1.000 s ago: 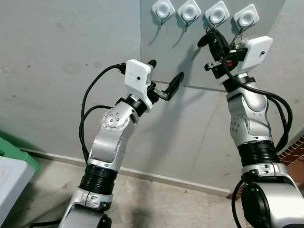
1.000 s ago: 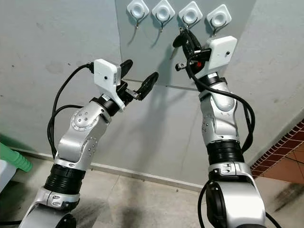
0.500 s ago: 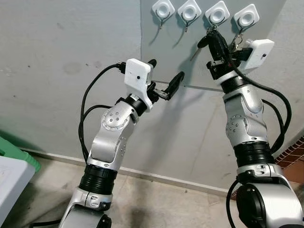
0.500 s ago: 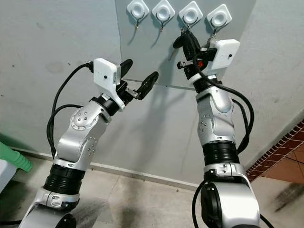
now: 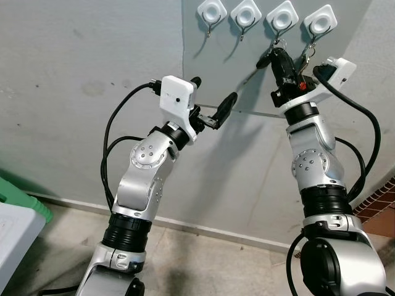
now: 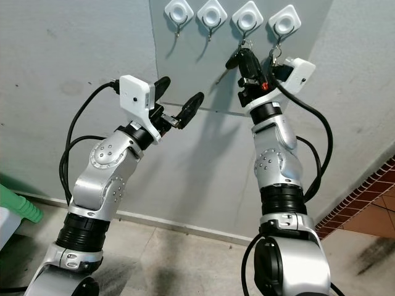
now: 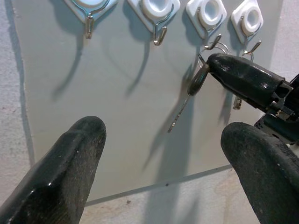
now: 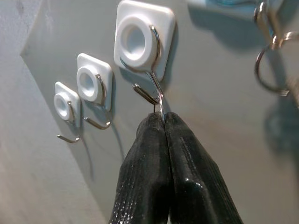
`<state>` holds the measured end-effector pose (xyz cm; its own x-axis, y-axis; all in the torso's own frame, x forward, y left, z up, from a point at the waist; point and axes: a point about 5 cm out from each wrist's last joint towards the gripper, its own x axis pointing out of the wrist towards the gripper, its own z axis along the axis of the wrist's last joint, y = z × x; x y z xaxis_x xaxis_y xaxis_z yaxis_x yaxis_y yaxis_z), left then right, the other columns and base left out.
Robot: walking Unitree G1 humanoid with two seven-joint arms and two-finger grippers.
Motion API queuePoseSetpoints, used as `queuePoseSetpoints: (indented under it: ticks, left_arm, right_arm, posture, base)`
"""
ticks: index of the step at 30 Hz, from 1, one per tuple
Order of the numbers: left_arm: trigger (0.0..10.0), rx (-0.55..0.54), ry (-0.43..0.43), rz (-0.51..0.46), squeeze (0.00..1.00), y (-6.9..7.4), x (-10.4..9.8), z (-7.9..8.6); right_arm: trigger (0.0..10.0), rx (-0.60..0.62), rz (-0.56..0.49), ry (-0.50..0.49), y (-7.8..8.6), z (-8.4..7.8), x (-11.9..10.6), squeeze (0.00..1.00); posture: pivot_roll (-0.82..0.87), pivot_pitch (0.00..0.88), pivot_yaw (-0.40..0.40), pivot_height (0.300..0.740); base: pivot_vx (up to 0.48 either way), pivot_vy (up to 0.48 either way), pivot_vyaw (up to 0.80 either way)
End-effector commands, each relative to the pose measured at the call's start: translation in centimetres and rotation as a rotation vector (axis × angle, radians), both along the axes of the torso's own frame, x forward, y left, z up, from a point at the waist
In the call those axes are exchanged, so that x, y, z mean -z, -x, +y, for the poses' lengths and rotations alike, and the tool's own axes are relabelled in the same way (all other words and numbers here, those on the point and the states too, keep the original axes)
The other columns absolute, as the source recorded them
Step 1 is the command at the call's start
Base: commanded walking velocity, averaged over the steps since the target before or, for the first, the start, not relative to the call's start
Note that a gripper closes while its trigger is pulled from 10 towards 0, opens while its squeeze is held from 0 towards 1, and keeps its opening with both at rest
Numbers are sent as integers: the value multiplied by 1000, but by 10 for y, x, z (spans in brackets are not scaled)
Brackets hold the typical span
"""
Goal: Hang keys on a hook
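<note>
Four hooks (image 5: 283,16) stand in a row on a panel (image 5: 222,74) on the wall (image 5: 80,92). The keys (image 5: 265,60) hang under the third hook, with the right gripper (image 5: 279,54) just below it; the left gripper (image 5: 213,102) is lower, to the left.

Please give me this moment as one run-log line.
right gripper: shut on key ring, at third hook | left gripper: open, idle

**Legible markings: none found**

No text, label, brand, number or sign can be read in any view; the white hook plates (image 5: 282,15) are blank; the grey wall panel (image 5: 216,68) carries no marking; the white camera housings (image 5: 178,98) on the wrists show no lettering.
</note>
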<state>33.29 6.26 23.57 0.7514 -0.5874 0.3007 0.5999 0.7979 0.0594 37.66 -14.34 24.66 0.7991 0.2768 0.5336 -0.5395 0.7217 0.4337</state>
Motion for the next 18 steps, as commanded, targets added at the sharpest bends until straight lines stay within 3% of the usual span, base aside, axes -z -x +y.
queuePoseSetpoints:
  ticks: [1, 7, 8, 13, 14, 15, 17, 18]
  left_arm:
    - [10000, 5, 10, -32, 0, 1, -11, -1]
    - [10000, -4, 16, -26, 0, 1, -11, 0]
    - [10000, -7, 16, -25, 0, 0, -10, 1]
    - [10000, -28, 20, -11, 0, 0, -5, 3]
    - [10000, -52, 19, 3, 0, -1, 0, 6]
    - [10000, -52, 19, 3, 0, -1, 0, 6]
    - [10000, -86, 28, 31, 0, -2, 8, 11]
    - [10000, -86, 28, 31, 0, -2, 8, 11]
  right_arm:
    - [10000, -26, -4, -38, 2, -1, -4, 0]
    - [10000, -83, 23, -29, 8, 7, 6, 0]
    - [10000, -87, 25, -28, 9, 8, 8, 1000]
    - [10000, -78, 29, -1, 15, 11, 17, 1000]
    - [10000, -31, 6, 83, 19, 11, 22, 1000]
    - [10000, -31, 6, 83, 19, 11, 22, 1000]
    - [10000, 18, 0, 206, 23, 13, 33, 1000]
    - [10000, 18, 0, 206, 23, 13, 33, 1000]
  posture:
    - [-24, 54, -3, 740]
    - [-23, 52, -5, 740]
    - [-23, 52, -5, 740]
    - [-24, 45, -4, 740]
    - [-24, 43, -5, 740]
    - [-24, 43, -5, 740]
    - [-27, 36, -4, 740]
    - [-27, 36, -4, 740]
  base:
    - [0, 0, 0]
    - [0, 0, 0]
    - [0, 0, 0]
    - [0, 0, 0]
    - [0, 0, 0]
    - [0, 0, 0]
    - [0, 0, 0]
    - [0, 0, 0]
